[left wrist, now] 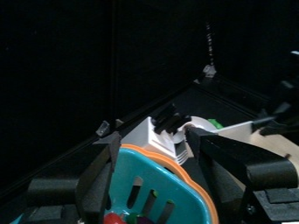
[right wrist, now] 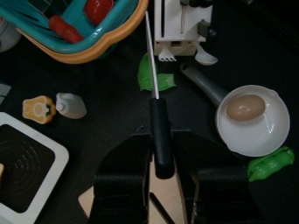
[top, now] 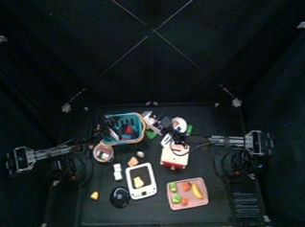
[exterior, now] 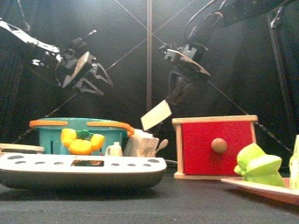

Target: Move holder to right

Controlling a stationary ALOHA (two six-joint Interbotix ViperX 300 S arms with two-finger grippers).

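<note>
From where I stood, the left gripper hung at the left of the top view, just beside the holder, which sat on the table left of centre in that frame, toward the far edge. In the front view the holder showed at lower left, teal with an orange-edged rim, a yellow toy in front of it. The left wrist view caught its rim between the two jaws, which stood wide apart and held nothing.

It looked a light, stiff plastic basket, smooth enough to slip, and its loose load could roll if it tipped. I judged the raised rim or a slat just under it the best hold, with one jaw inside the wall and one outside.

Right of centre, the right gripper hovered above a wooden box with a red front. Its jaws were shut on a black-handled utensil with a flat white blade, seen edge-on in the right wrist view, over a small pan holding an egg.
</note>
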